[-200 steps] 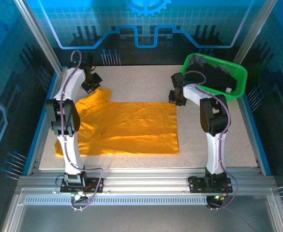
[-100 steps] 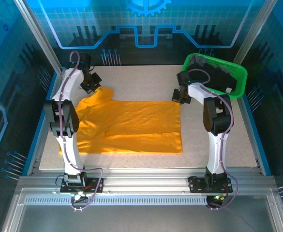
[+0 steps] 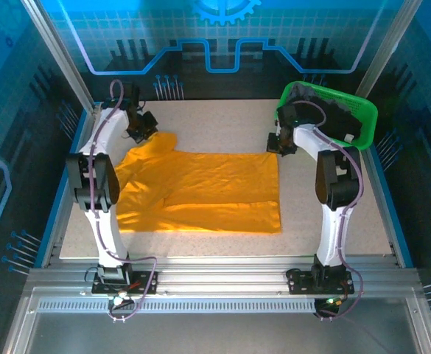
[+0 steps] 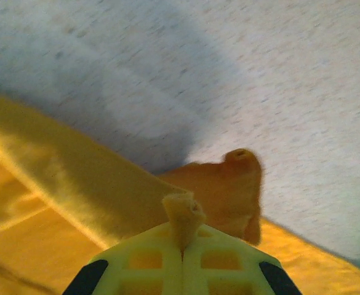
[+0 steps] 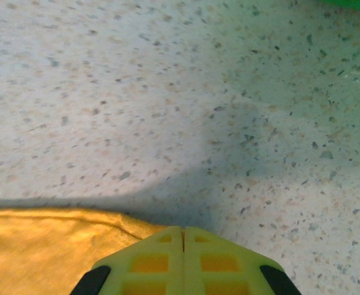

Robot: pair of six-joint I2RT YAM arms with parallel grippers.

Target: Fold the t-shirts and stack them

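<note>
Item: orange-yellow t-shirt (image 3: 200,192), one piece, soft plain fabric.
Location: lies spread on the desk (image 3: 333,214) between the two arms, its long side running left to right.
Condition: mostly flat. A long fold line runs across the near part, and the left end is rumpled and creased.
Far left corner: drawn up into a point at the left gripper (image 3: 143,127).
Far right corner: lies at the right gripper (image 3: 280,144), with a straight right edge running back toward the near side of the desk.
Left gripper, wrist view: fingers (image 4: 149,264) are pressed together on a small tuft of the orange-yellow fabric that sticks up between their tips. A folded band of the shirt hangs off to the left, above the speckled surface.
Right gripper, wrist view: fingers (image 5: 149,261) are closed tight with no gap. The shirt's corner edge runs in under them from the left, so they pinch the shirt there.
Item: black t-shirts (image 3: 326,114), bundled, number cannot be told.
Location: inside the green basket (image 3: 368,118) at the far right corner of the desk, just beyond the right gripper.
Desk surface: pale, speckled, with a blue rim along the sides.
</note>
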